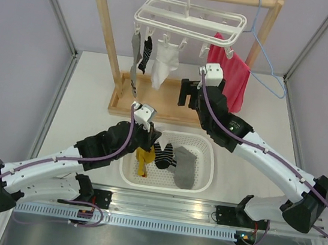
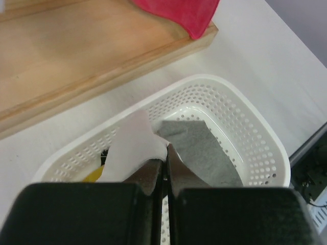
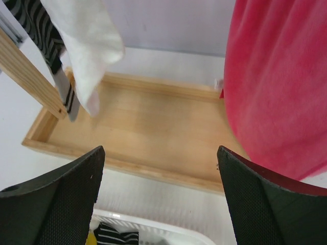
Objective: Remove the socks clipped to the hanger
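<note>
Left hand (image 2: pixel 166 155) pinching soft white sock (image 2: pixel 132 148) over perforated plastic basket (image 2: pixel 255 120), right hand (image 3: pixel 160 168) gaping wide above wooden tray (image 3: pixel 153 122)

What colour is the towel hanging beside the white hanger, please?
The towel is red; right wrist view.

Left arm (image 1: pixel 56 162) stretched forward, left fingers (image 2: pixel 181 173) pinching a white sock (image 2: pixel 134 148), right arm (image 1: pixel 268 157) raised, right fingers (image 3: pixel 56 199) spread wide.

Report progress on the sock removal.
Done: yellow sock, striped sock and grey sock lie in the basket. In hand: left claw shut on a white sock above it; right claw open, empty. Left: three hanging socks clipped to the hanger.
</note>
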### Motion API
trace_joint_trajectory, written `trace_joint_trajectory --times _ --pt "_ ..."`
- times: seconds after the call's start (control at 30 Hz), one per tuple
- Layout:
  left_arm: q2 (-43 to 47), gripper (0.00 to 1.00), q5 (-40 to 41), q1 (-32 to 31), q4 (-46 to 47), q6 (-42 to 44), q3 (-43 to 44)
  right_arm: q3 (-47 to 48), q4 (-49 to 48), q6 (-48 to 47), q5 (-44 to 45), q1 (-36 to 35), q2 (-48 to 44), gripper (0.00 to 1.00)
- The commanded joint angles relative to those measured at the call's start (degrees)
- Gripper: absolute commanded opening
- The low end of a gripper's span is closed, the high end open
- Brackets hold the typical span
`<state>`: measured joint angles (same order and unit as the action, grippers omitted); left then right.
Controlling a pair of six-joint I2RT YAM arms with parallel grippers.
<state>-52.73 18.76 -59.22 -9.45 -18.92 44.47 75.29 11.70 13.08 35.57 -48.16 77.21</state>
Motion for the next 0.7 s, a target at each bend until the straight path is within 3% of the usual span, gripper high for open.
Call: trace_joint_trajectory --times 0.0,0.27,0.67 --pt "3.0 0.02 -5.7 0.2 -0.7 -4.4 -3.7 -7.7 -1.7 5.1 0.2 -0.3 -3.2 0.93" --pt "4.5 0.02 -13.3 0.0 -0.5 -5.1 -7.6 -22.5 -2.1 12.3 1.8 0.6 -11.0 0.95" --pt "-9.2 0.02 -17.4 -9.8 12.7 -6.2 -8.6 -32.7 -2.4 17.8 -1.0 7.4 -16.9 0.95"
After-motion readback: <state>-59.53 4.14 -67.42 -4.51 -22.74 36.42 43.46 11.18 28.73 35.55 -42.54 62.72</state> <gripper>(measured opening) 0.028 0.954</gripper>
